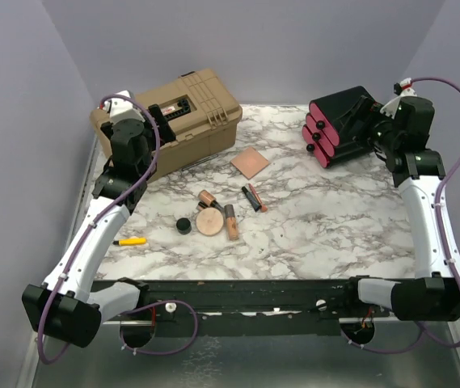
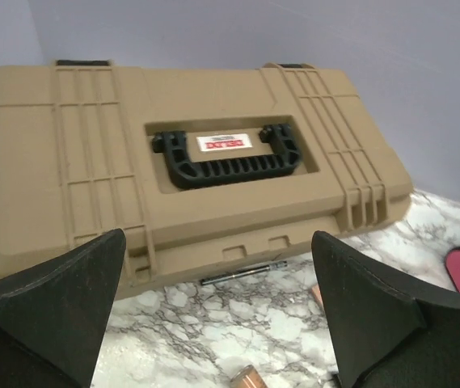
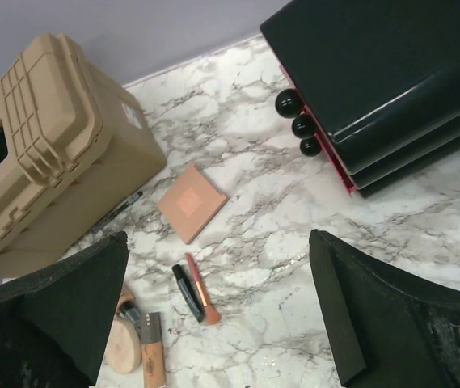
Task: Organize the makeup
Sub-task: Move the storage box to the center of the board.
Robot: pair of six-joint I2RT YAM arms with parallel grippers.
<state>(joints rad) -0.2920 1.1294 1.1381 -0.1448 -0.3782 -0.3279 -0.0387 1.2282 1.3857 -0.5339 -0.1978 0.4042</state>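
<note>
**Item: makeup, loose lot, on marble table [image 1: 335, 218].**

Pincers: left pincer [image 2: 217, 236] released, empty, facing the closed tan case [image 1: 173, 121]. Right pincer [image 3: 218, 236] released, empty, raised beside the black drawer box [image 1: 339, 125].

Step in hand (judged): first pick, nothing sorted yet.

Handling notes:
- Start with a tube, and close across its narrow width, not its length.
- The slim black tube [image 3: 195, 289] lies close beside a red brush but is probably the easiest first grasp.
- The flat square compact [image 3: 192, 201] sits flush on the marble and may need to be taken by opposite edges.
- The drawers look closed and the case lid is down, so a container likely has to be opened first.

Position relative to the pincers:
- Slim tube: below the right pincer's gap, nearer its left finger.
- Square compact: beyond the tube, toward the case.
- Round peach compact [image 1: 210, 221], two copper lipstick tubes [image 1: 230, 221] and black jar [image 1: 183, 225]: clustered mid-table, well apart from both pincers.
</note>
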